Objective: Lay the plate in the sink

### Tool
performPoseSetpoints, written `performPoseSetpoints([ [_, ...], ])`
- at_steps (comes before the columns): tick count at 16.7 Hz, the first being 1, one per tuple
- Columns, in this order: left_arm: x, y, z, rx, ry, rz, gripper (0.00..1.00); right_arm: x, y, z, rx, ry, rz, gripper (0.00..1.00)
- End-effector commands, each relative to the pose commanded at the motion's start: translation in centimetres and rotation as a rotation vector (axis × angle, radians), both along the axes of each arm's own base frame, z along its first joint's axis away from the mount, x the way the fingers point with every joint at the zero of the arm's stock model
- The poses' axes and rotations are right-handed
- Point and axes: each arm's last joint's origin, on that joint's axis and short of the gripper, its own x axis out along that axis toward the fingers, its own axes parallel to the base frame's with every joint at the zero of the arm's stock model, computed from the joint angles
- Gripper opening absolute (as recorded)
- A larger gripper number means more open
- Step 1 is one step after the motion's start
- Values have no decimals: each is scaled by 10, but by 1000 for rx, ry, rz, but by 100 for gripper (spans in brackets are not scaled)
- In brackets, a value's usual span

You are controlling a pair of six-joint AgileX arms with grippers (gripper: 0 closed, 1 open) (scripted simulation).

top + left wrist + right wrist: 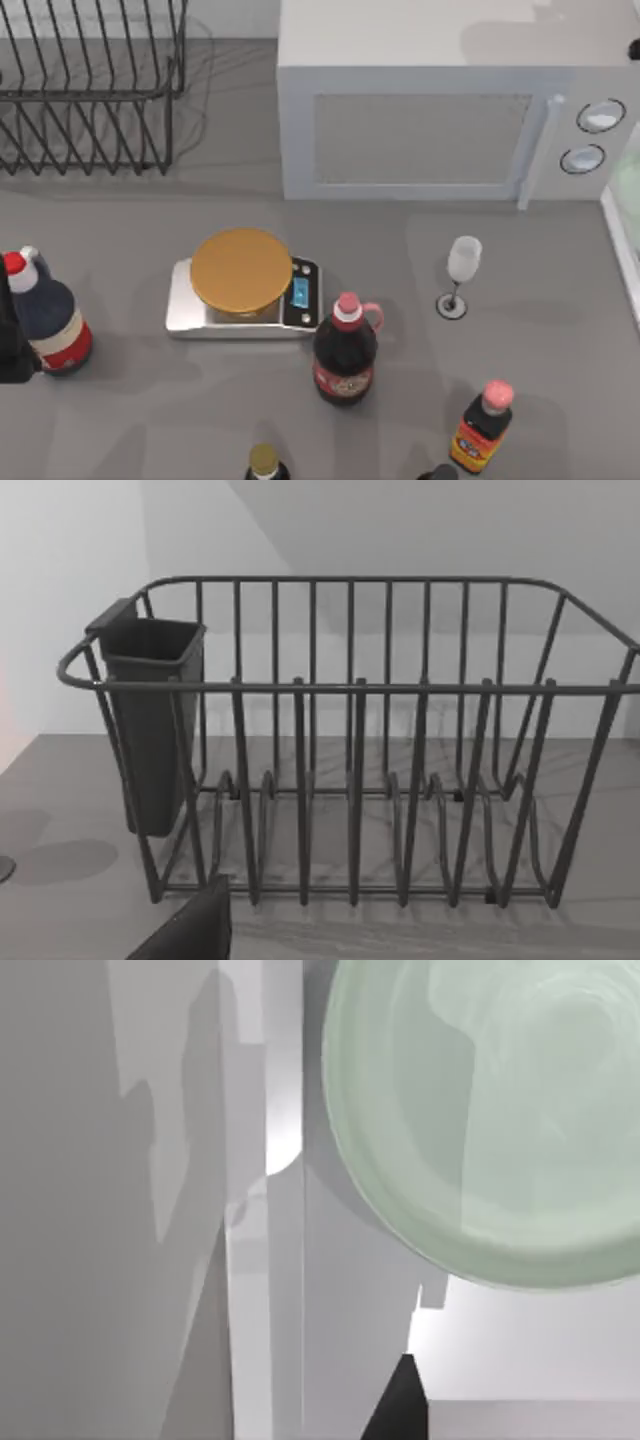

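Observation:
The pale mint-green plate (630,182) peeks in at the table's far right edge, just behind the thin white rim of the sink (619,243). In the right wrist view the plate (500,1110) is close and glossy, over white surfaces. A dark part of my right gripper (402,1408) shows a short way off the plate's rim, not touching it. My left arm (10,345) rests at the table's left edge. A dark part of my left gripper (190,932) shows in front of the dish rack.
A black wire dish rack (90,90) stands at the back left and a white microwave (440,110) at the back middle. Mid-table are a kitchen scale (242,285) with an orange platter, a wine glass (460,272) and several bottles (345,352) toward the front.

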Motion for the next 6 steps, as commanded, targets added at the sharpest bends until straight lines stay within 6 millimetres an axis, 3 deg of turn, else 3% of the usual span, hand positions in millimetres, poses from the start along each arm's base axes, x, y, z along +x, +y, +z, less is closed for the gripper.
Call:
performPoseSetpoints([
  [6, 0, 0, 0, 0, 0, 0, 100, 0, 0, 0, 0, 0, 0, 100],
])
